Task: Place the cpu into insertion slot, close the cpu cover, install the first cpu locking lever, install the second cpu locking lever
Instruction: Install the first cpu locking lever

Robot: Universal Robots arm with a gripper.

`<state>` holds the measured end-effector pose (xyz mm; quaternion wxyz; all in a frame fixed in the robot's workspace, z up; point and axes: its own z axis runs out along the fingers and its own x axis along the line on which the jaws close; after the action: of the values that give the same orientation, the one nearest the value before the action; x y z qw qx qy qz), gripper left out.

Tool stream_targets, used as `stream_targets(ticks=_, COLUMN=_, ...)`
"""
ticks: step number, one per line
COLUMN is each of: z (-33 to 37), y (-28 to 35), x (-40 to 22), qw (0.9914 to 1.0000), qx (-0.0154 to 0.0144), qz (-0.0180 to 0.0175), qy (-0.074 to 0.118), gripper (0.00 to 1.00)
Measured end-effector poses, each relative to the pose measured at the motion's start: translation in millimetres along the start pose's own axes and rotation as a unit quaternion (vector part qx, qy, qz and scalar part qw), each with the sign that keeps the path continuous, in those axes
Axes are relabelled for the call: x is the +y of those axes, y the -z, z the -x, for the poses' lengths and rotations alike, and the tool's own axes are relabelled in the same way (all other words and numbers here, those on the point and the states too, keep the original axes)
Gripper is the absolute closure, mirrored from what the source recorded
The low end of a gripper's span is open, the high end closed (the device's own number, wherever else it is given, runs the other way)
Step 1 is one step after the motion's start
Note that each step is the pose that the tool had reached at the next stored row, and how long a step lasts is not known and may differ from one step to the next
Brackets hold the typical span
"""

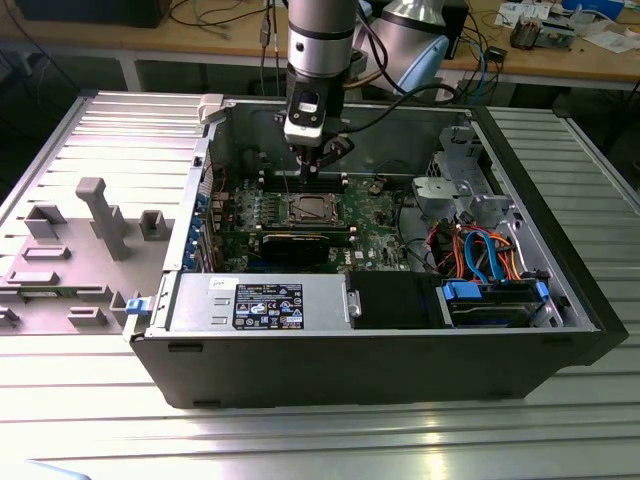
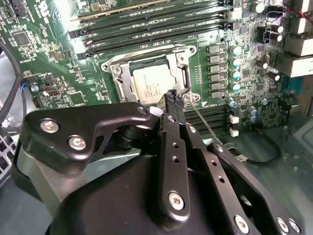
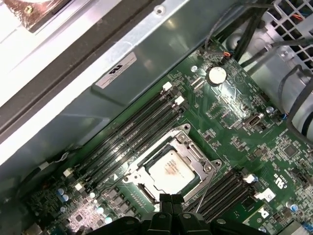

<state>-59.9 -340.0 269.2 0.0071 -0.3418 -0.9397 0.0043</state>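
Open computer case [image 1: 380, 350] on ribbed table [image 1: 300, 440]

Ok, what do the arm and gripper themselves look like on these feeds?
The arm is a silver-grey cylinder with dark bands, ending in a white-and-black wrist block. Black cables loop off it. The gripper is matte black, built of flat linkage plates with silver screws, tapering to two narrow black fingers.

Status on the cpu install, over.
End effector shut, tips at the cpu cover edge. Seated cpu, cover down over it. Thin metal lever beside the tips.
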Motion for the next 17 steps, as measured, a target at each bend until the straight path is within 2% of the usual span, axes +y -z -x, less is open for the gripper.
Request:
stream_targets(ticks=1, z=0.0, y=-0.1, x=0.0, qw=0.99999, qx=0.0, qz=0.0002, qy=0.003, gripper=0.89)
stream_targets(ticks=2, z=0.0, y=-0.1, x=0.0, qw=0.99995, qx=0.0042, qz=0.0053, qy=0.008, gripper=0.89)
stream_targets(ticks=3, z=0.1, y=-0.2, x=-0.1, qw=0.99989, qx=0.0064, qz=0.0081, qy=0.01, gripper=0.89)
stream_targets(ticks=8, z=0.2, y=-1.0, x=-0.3, qw=0.99898, qx=0.0057, qz=0.0084, qy=0.044, gripper=0.89)
stream_targets(ticks=10, z=0.2, y=-1.5, x=-0.3, qw=0.99728, qx=0.0046, qz=0.0087, qy=0.073, gripper=0.89)
stream_targets(ticks=13, z=0.2, y=-1.7, x=-0.3, qw=0.99584, qx=0.0001, qz=0.0117, qy=0.09, gripper=0.89)
stream_targets(ticks=15, z=0.2, y=-1.7, x=-0.3, qw=0.99489, qx=-0.0007, qz=0.0122, qy=0.1, gripper=0.89)
stream_targets(ticks=17, z=0.2, y=-1.7, x=-0.3, qw=0.99271, qx=-0.0011, qz=0.0121, qy=0.12, gripper=0.89)
